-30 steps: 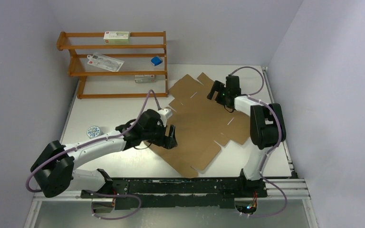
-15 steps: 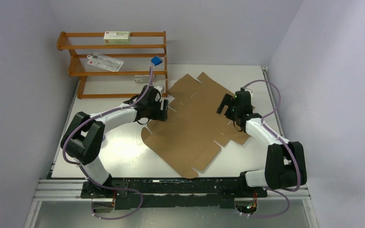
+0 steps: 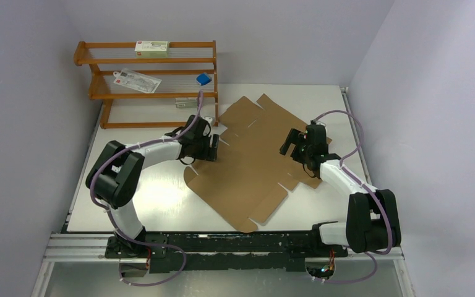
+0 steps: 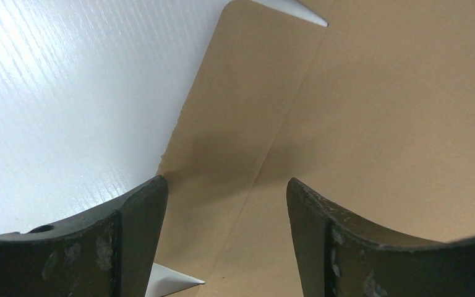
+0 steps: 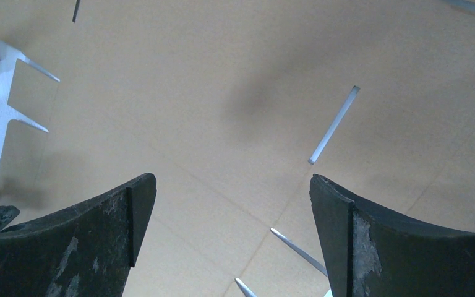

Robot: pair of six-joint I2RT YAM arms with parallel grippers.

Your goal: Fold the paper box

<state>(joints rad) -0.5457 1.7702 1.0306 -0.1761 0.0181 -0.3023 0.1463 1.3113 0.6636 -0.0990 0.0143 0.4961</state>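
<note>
White table [image 3: 154, 204], lilac walls [image 3: 25, 136]; paper box [image 3: 253, 173] flat, wooden rack [image 3: 154, 61] far-left

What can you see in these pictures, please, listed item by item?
box: one, brown, unfolded flat sheet, mid-table.
rack: one, orange wood, far left of the table.
cartons: two, white, one on the rack's top shelf, one on its bottom shelf.
packet: one, whitish, middle shelf.
block: one, blue, right end of the middle shelf.
table: one, white, under everything.
arms: two, white and black, left and right.
left gripper: one, black, open, over the box's left edge.
right gripper: one, black, open, over the box's right part.
</note>
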